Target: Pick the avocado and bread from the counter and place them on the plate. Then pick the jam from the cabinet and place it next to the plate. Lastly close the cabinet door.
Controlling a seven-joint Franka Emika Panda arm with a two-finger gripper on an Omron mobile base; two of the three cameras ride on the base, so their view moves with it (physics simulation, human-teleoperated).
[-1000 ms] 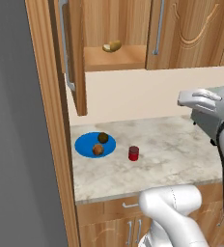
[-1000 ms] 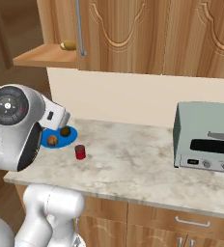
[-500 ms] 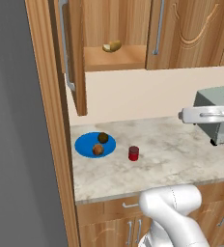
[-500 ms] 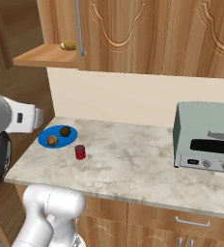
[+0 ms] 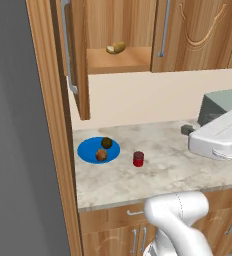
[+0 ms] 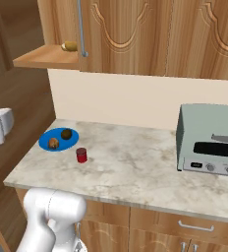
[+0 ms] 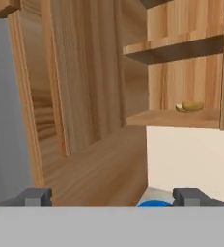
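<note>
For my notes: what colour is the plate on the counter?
The plate is bright blue, plain, without pattern. It shows best in the left base view.

I see the avocado and bread on the plate — the jam just right of it, toaster oven far right, cabinet above.
</note>
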